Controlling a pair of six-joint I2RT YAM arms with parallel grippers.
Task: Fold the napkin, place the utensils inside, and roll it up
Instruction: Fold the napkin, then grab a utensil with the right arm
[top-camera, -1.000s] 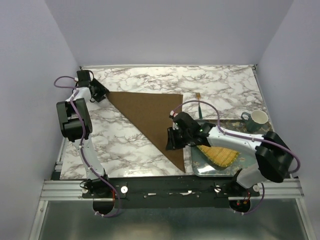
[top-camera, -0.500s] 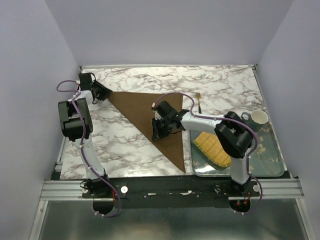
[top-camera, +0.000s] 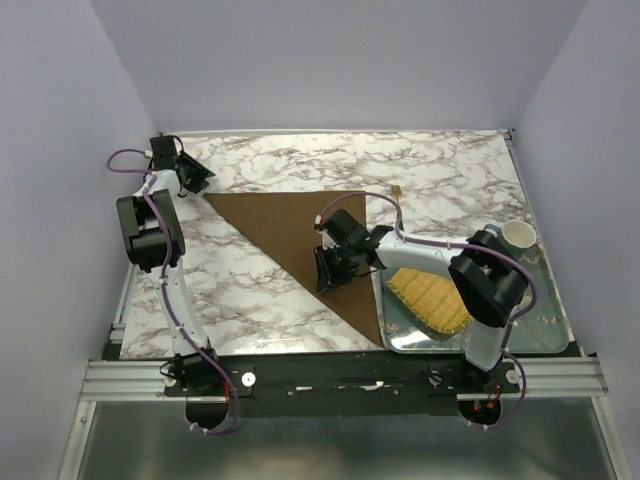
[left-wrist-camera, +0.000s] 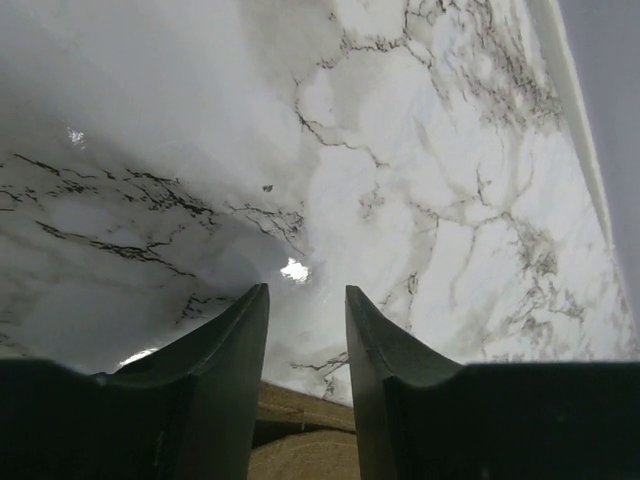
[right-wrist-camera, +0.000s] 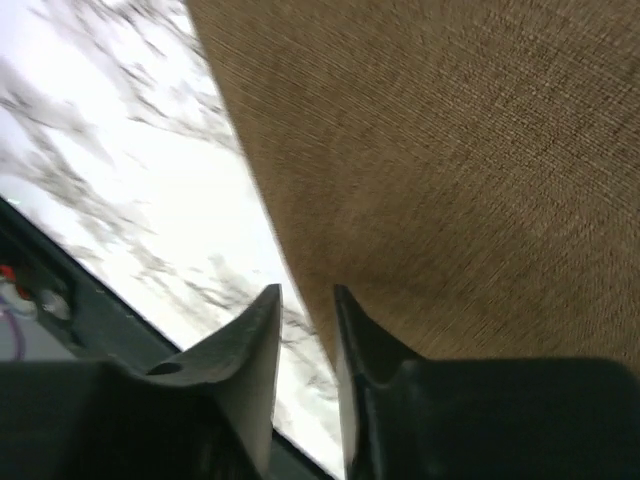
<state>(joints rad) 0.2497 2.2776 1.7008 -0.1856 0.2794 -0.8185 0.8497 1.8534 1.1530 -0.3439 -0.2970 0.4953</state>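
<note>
We see the napkin (top-camera: 295, 225) lying triangular. Left gripper (left-wrist-camera: 305, 288) at its 10 o'clock corner, right gripper (right-wrist-camera: 306, 288) over its 7 o'clock edge, both narrowly spread, empty.

Marble-patterned table (top-camera: 450, 165) — brown triangular napkin (top-camera: 290, 225), small fork (top-camera: 399, 189), metal tray (top-camera: 535, 310).

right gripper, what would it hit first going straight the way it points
The right gripper would likely meet the diagonal edge of the dark brown cloth napkin on the white marble tabletop; depth is unclear.
</note>
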